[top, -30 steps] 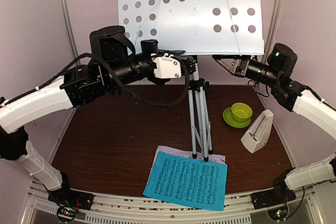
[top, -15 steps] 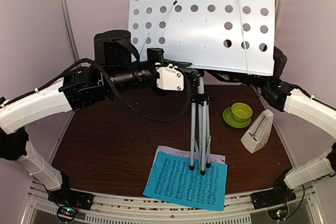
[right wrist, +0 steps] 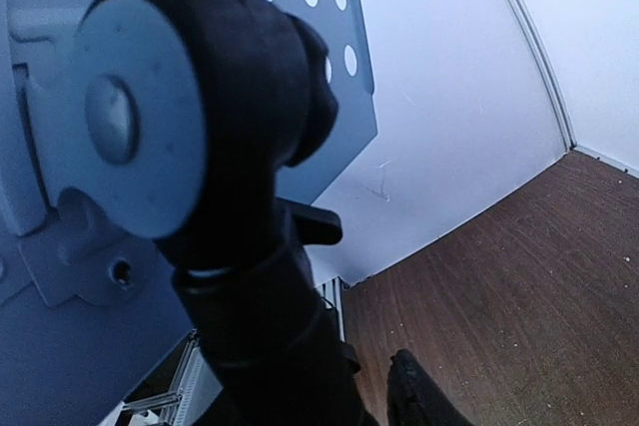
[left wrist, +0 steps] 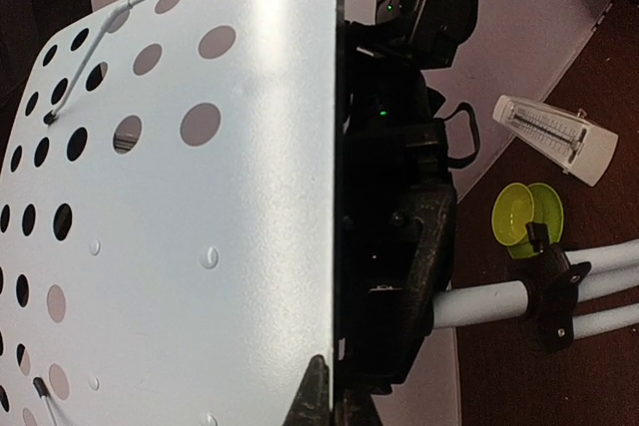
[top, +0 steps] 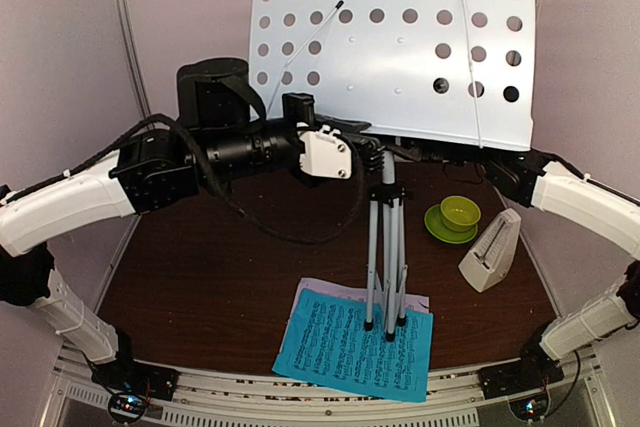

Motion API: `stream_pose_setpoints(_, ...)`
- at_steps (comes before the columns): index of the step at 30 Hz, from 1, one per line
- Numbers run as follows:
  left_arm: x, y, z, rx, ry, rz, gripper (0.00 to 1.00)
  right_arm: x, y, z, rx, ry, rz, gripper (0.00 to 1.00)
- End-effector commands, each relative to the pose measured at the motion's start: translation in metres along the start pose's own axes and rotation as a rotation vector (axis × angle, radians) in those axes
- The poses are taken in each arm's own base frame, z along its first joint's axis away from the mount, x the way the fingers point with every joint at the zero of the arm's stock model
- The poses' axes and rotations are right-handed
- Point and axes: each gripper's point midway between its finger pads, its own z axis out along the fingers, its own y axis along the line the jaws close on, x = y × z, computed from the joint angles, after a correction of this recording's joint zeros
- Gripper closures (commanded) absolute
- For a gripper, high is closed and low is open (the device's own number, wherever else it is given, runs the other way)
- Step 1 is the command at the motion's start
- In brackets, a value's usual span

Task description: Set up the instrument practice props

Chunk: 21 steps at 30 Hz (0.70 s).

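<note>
Left fingers (left wrist: 312, 398) clamped on stand desk (left wrist: 200, 246) | right fingers (right wrist: 419, 396): cannot tell | brown table (top: 230, 267), pale walls (top: 60, 37)

Dark brown bench (top: 230, 257). Front edge, approx centre: lilac sheet (top: 318, 287) flat on it, cyan sheet (top: 330, 347) on top, covering most. Grey tripod legs (top: 385, 247) end over cyan sheet; contact unclear. RH side: green saucer (top: 437, 227) w/ cup (top: 460, 211), cream metronome (top: 490, 252) upright nearby.

Tripod legs (top: 373, 257) hang over the stacked sheets (top: 345, 352); cup (top: 460, 212) and metronome (top: 492, 250) lie to their right
</note>
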Motion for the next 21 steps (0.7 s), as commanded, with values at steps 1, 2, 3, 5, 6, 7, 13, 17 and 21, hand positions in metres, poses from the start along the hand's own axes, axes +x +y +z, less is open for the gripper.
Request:
stream_pose_setpoints(1, -0.041, 0.177, -0.102, -0.6, -0.164, -0.042, 1.0, -0.001, 0.009, 0.005, -0.029, 0.026, -0.036, 0.65)
stream_pose_setpoints(2, -0.041, 0.177, -0.102, -0.6, -0.163, -0.04, 1.0, -0.002, 0.01, 0.006, -0.028, 0.027, -0.037, 0.69)
stream_pose_setpoints(3, -0.041, 0.176, -0.102, -0.598, -0.161, -0.038, 1.0, -0.003, 0.01, 0.005, -0.025, 0.027, -0.041, 0.71)
stream_pose_setpoints(5, -0.04, 0.175, -0.101, -0.596, -0.156, -0.035, 1.0, -0.004, 0.011, 0.005, -0.017, 0.024, -0.049, 0.77)
stream_pose_setpoints(6, -0.039, 0.175, -0.102, -0.597, -0.152, -0.033, 1.0, -0.005, 0.011, 0.004, -0.013, 0.019, -0.055, 0.8)
stream_pose_setpoints(7, -0.039, 0.174, -0.101, -0.595, -0.149, -0.032, 1.0, -0.007, 0.012, 0.004, -0.01, 0.012, -0.062, 0.85)
stream_pose_setpoints(13, -0.035, 0.172, -0.103, -0.597, -0.126, -0.024, 1.0, -0.018, 0.019, 0.001, -0.004, -0.02, -0.09, 0.99)
stream_pose_setpoints(17, -0.031, 0.169, -0.103, -0.599, -0.115, -0.045, 0.72, -0.034, 0.026, -0.001, 0.005, -0.073, -0.117, 1.0)
stream_pose_setpoints(21, -0.025, 0.169, -0.104, -0.613, -0.092, -0.069, 0.49, -0.063, 0.042, -0.007, 0.004, -0.163, -0.167, 1.0)
